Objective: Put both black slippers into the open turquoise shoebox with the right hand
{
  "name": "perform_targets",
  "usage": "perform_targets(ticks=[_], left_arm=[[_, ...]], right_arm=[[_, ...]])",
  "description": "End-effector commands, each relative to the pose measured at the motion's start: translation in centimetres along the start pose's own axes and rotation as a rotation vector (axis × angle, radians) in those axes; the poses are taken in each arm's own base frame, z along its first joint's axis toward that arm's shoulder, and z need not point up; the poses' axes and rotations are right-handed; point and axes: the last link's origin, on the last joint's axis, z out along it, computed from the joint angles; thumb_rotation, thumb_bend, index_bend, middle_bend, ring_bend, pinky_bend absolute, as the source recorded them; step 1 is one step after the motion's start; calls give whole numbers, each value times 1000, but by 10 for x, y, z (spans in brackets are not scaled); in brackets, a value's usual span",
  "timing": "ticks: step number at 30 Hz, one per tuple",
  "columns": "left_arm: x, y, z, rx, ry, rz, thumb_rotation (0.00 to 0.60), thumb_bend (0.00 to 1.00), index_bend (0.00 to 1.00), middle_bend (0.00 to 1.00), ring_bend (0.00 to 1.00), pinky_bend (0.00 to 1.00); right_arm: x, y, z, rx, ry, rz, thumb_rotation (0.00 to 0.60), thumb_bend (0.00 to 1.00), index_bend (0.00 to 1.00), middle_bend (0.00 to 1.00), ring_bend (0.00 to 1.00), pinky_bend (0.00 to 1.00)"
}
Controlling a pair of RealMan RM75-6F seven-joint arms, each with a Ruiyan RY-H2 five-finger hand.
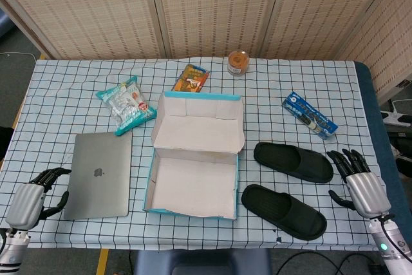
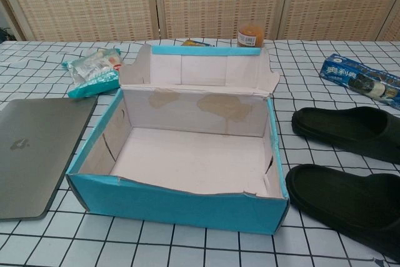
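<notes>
Table under a white cloth [image 1: 58, 88] with a thin dark grid, slightly rumpled at the upper left. Centre of the head view: the turquoise shoebox [image 1: 193, 214], a cardboard rectangle, open, its pale inside bare and scuffed with brownish patches on the back wall in the chest view; the hinged lid [image 1: 199, 120] lies flat behind it toward the top of the frame. Right of the box, two black slippers, matte, soft-looking slides with rounded toes. The upper slipper [image 1: 293, 161] lies near the box's right wall; its long axis runs from upper left to lower right. The lower slipper [image 1: 283, 210] lies just below it, about parallel, the two close but apart. Which end is toe I cannot tell. Right hand [image 1: 357, 181] at the lower right edge, dark fingers spread and pointing up-frame, holding nothing, just right of the upper slipper, not touching it. Left hand [image 1: 32, 194] at the lower left, fingers loosely curled but apart, empty, beside a closed grey metal laptop [image 1: 100, 175]. Upper part of the table: a crinkled teal snack bag [image 1: 125, 104], an orange packet [image 1: 190, 78], a small round amber jar [image 1: 238, 62], and a blue cookie sleeve [image 1: 310, 114] lying diagonally.
</notes>
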Motion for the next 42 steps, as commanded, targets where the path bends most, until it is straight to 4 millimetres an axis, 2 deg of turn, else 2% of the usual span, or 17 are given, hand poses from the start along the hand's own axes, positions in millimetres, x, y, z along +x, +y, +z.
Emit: perform_targets(ticks=[1,12,17,27,42], left_arm=[[-3,-1,1,25,7,74,600,433,252,272,255,515],[-8,-2,5,39,-17,103,600,434,263,286,258,520],[-11,-5,7,58,-38,97,600,433,268,291,265,525],[-6,-5,2,86,-34,121,600,433,272,297,269,530],[-5,-6,1,99,-50,111,600,433,279,302,275,533]], right_arm=[[3,-1,-7,-3,-17,0,600,180,55,76,0,0],[1,-7,-18,-6,-72,-13,600,162,58,76,0,0],[-19,-16,-30,20,-256,-7,600,54,0,76,0,0],[-48,-28,-32,58,-383,31,600,49,0,76,0,0],[-82,-48,-30,80,-462,130,600,38,0,78,0,0]])
